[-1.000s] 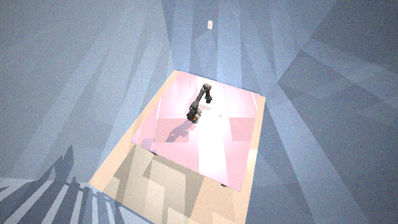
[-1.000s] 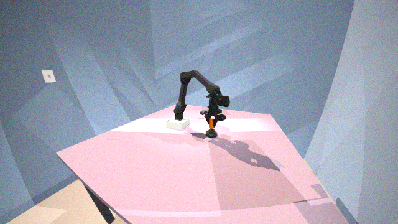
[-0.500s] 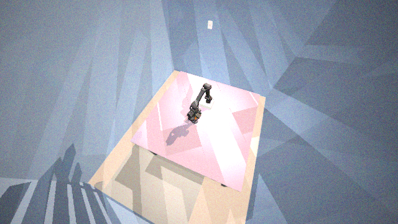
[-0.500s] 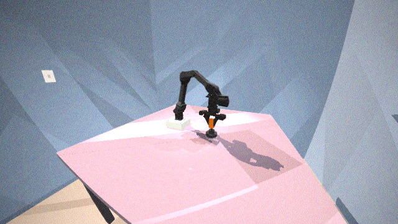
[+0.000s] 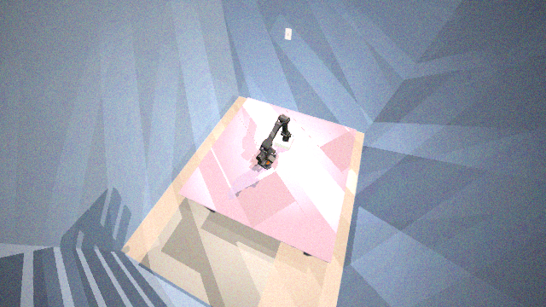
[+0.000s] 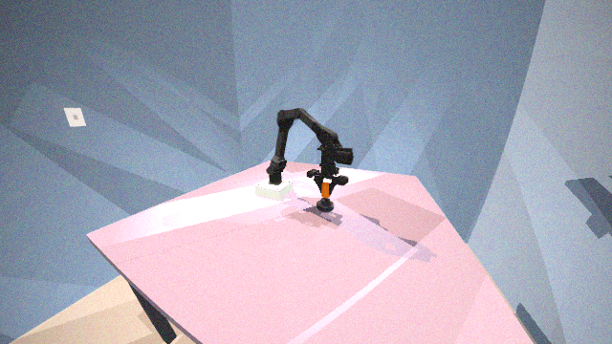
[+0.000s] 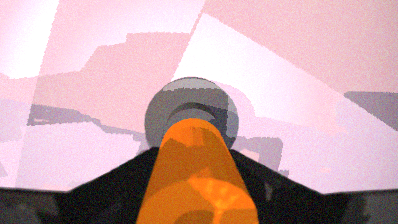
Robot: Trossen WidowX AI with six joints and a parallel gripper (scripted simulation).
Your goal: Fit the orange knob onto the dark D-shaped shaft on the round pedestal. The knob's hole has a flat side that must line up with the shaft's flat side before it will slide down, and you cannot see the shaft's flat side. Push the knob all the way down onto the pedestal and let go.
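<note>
The orange knob is held upright between the fingers of my gripper, which is shut on it. The dark round pedestal stands on the table directly below the knob. In the wrist view the knob's lower end covers part of the pedestal's raised middle. The shaft is hidden, and I cannot tell whether the knob rests on it or is partly over it. In the exterior view the knob's lower end is just above or at the pedestal's top.
The arm's white base block sits behind the pedestal on the pink table. The arm's shadow falls across the table beside the pedestal.
</note>
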